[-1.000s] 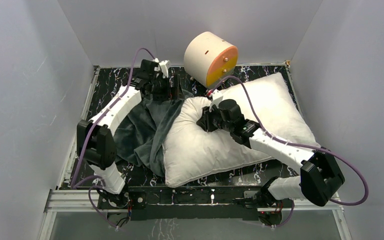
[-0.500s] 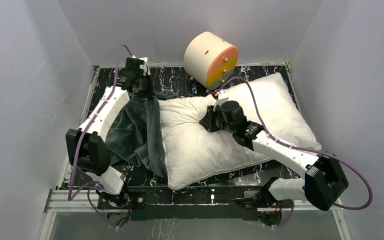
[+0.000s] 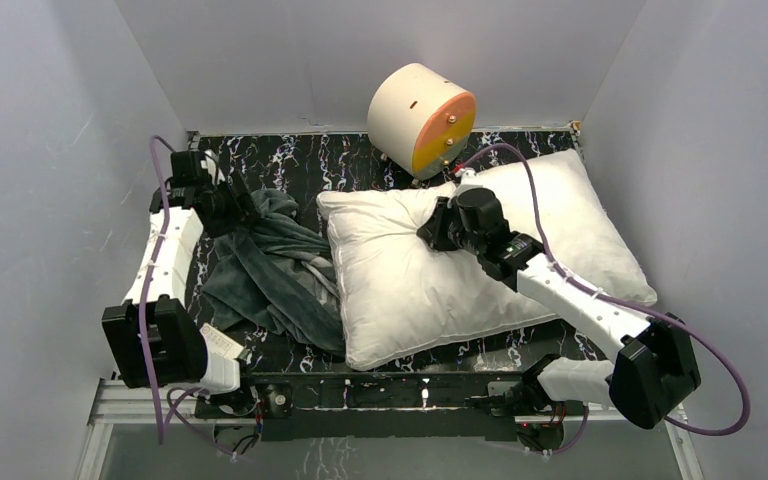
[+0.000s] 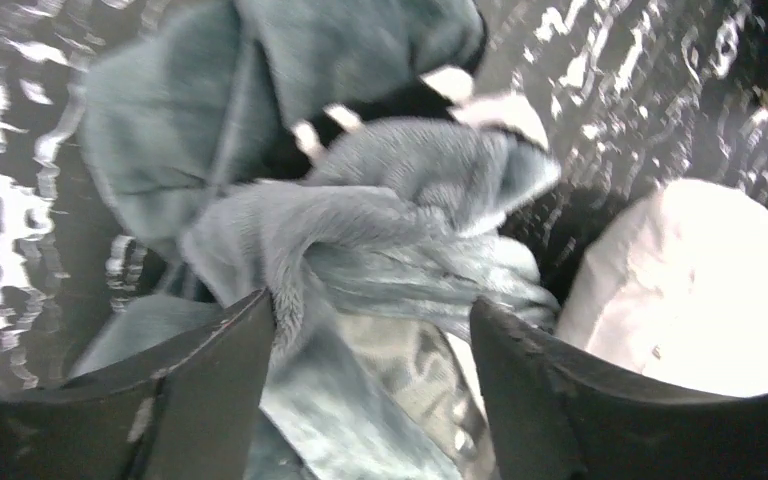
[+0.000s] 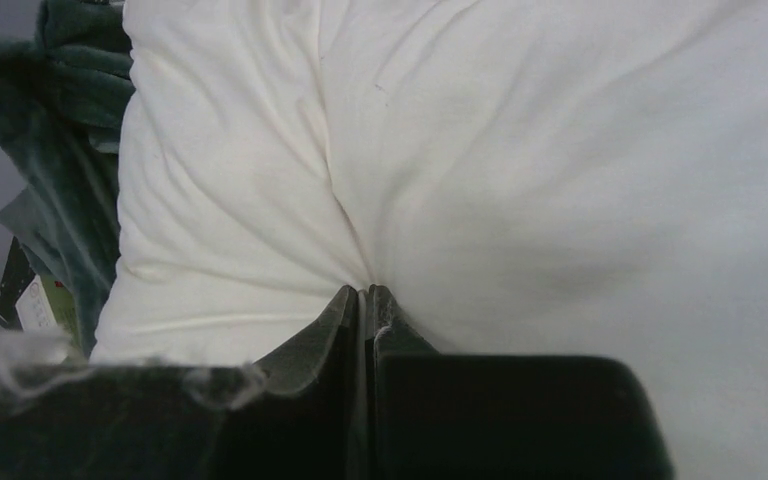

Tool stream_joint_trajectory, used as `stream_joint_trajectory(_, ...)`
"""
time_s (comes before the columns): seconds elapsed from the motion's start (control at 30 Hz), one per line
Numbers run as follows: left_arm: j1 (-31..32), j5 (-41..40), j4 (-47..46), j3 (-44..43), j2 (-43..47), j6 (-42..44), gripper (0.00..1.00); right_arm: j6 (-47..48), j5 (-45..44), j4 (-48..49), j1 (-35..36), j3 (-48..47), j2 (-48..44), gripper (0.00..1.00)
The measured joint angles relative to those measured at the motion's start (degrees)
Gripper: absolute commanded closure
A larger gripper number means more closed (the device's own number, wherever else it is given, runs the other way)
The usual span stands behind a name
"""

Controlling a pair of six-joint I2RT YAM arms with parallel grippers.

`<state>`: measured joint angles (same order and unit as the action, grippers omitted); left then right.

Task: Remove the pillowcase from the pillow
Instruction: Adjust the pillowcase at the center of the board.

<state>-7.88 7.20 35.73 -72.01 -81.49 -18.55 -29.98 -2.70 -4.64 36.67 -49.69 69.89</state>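
Grey plush, the pillowcase [image 3: 270, 275] lies in a crumpled heap on the left part of the black marbled table [image 3: 345, 165]. It is wholly off the pillow [image 3: 400, 290] and touches that pillow's left edge. A scrap of black-and-white stripe shows among the folds in the left wrist view. The left gripper [image 4: 370, 315] hangs over the heap's far end, its fingers spread wide; plush lies between them but is not pinched. The white pillow lies across the middle and right of the table. The right gripper [image 5: 363, 297] has its jaws almost together, nipping a fold of the pillow's cloth. A cream-and-orange cylinder [image 3: 422, 118] sits behind the pillow at the far edge.
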Motion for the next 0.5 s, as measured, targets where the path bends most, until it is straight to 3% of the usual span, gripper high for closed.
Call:
stream_joint_trajectory(0.1,1.2,5.4,-0.9,4.3,0.7,-0.9,0.17,-0.5,-0.3,-2.5,-0.2,-2.4,0.4,0.83)
stream_joint_trajectory(0.23,4.7,6.4,-0.3,10.3,3.7,-2.6,0.14,0.2,-0.5,-6.1,-0.4,-7.3,3.1,0.80)
stream_joint_trajectory(0.5,23.0,1.7,-4.2,20.7,13.5,-17.2,0.10,0.6,0.2,-7.8,-1.0,-8.8,5.1,0.80)
